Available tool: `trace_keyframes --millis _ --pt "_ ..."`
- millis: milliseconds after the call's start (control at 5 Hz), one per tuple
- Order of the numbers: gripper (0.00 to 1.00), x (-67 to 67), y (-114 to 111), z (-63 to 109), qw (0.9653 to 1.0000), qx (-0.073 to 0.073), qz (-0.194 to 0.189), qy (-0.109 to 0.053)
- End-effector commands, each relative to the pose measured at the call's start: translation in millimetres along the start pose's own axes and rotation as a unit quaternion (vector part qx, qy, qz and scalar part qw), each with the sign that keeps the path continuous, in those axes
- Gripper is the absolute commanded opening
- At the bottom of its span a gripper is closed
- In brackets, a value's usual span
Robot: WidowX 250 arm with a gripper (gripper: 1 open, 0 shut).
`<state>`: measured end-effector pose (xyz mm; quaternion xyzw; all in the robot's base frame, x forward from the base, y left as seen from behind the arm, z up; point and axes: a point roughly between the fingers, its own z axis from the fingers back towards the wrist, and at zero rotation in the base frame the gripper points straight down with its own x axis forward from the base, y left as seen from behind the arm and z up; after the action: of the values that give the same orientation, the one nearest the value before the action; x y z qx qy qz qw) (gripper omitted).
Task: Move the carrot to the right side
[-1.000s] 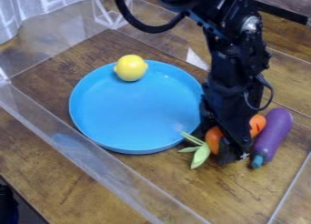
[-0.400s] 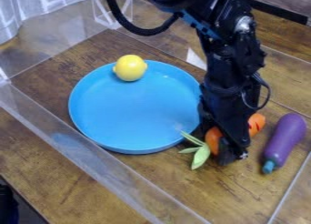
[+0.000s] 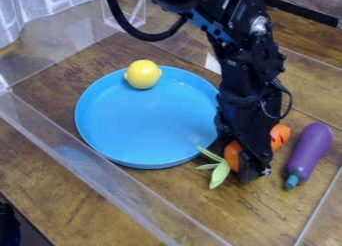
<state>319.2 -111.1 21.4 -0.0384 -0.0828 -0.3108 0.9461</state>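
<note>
The carrot (image 3: 279, 136) lies on the wooden table just right of the blue plate (image 3: 127, 130). Orange shows on both sides of the black fingers, and its yellow-green leafy top (image 3: 214, 167) points toward the front left. My gripper (image 3: 250, 156) points straight down onto the carrot, with its jaws closed against the carrot's middle. The fingers hide most of the carrot's body. It still rests at table level.
A yellow lemon (image 3: 143, 74) sits on the far edge of the plate. A purple eggplant (image 3: 307, 154) lies right of the carrot, close to the gripper. Clear plastic walls (image 3: 80, 170) run along the front and left of the table.
The eggplant has shifted a little to the right, away from the gripper. The gripper stays on the carrot in the same place.
</note>
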Motion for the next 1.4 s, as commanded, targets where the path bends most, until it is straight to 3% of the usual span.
trace_keyframes --millis 0,200,400,600,1200 --pt "1.0 4.8 3.9 13.4 0.9998 0.006 0.008 -0.015" --pt "1.0 4.2 7.2 16.2 0.9997 0.009 0.017 -0.013" --pt "0.0 5.3 10.6 18.3 0.9996 0.014 0.023 -0.011" --pt "1.0 3.9 12.7 19.9 0.9994 0.015 0.029 -0.009" --pt "1.0 5.3 21.3 29.0 0.9987 0.022 0.045 -0.009"
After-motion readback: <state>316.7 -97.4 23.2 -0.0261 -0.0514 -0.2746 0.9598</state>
